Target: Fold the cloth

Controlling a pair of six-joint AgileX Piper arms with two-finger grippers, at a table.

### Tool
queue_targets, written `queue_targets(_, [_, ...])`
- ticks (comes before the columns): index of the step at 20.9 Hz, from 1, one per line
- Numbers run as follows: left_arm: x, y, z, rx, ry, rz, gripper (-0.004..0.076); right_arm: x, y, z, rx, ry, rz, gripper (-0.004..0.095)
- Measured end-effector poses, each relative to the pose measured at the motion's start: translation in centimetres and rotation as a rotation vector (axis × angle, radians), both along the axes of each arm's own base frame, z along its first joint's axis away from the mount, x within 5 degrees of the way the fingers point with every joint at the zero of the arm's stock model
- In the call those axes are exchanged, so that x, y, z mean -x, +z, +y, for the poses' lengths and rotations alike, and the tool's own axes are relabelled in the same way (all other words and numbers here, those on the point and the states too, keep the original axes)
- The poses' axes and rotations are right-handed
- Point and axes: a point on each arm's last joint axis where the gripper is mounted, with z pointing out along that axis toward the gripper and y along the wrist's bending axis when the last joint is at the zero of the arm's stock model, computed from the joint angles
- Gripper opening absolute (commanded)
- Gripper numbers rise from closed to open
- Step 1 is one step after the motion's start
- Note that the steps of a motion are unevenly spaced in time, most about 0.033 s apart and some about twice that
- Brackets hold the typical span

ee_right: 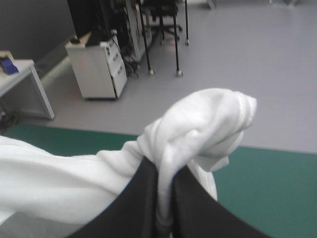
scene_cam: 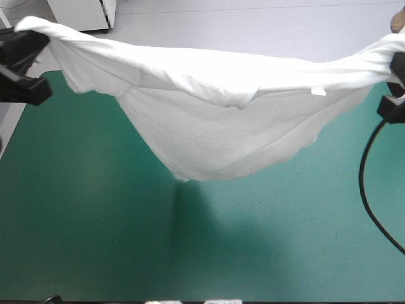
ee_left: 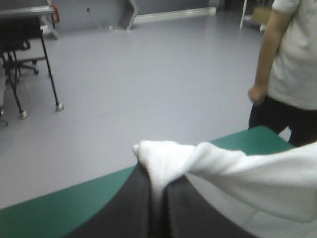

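T-shirt (scene_cam: 215, 126) lifted off the table (scene_cam: 95, 240), strung between both arms and sagging in the middle. The low point sits at about 7 o'clock from the cloth's centre and hangs over the teal-green cover; I can't tell if it touches. Left gripper (ee_left: 157, 186) is at 10 o'clock in the high view, pinched nearly closed on a bunched corner, its black fingers (ee_left: 131, 203) meeting with a strip of white between. Right gripper (ee_right: 166, 178) is at 2 o'clock, mostly cut off there, clamped the same way on a twisted wad that covers its fingertips. Sleeves and collar are hard to make out. Small white label (scene_cam: 318, 92) near the right end. The far table edge is hidden behind the cloth.
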Motion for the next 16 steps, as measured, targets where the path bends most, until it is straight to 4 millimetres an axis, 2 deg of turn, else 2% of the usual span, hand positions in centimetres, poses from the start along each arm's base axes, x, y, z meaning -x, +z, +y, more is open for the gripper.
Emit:
queue_targets(4, [3.4, 2.2, 1.5, 0.072, -0.084, -0.136, -0.001, 3.8, 3.3, 0.0, -0.029, 0.042, -0.188, -0.0015])
queue_targets(6, [3.9, 2.4, 1.7, 0.075, -0.098, -0.145, -0.001, 4.7, 3.9, -0.1, -0.033, 0.045, -0.228, -0.0015])
queue_targets(9, [3.7, 2.2, 1.5, 0.059, -0.1, -0.13, -0.001, 4.7, 3.9, 0.0, -0.048, 0.047, -0.224, -0.0015])
queue_targets(12, [1.6, 0.7, 0.3, -0.004, -0.077, -0.049, -0.001, 2.3, 2.6, 0.2, -0.07, 0.038, -0.121, -0.0015])
queue_targets(16, [-2.9, -3.6, -2.3, -0.127, -0.021, 0.148, -0.001, -3.2, -1.6, 0.7, -0.068, 0.023, 0.124, -0.0015])
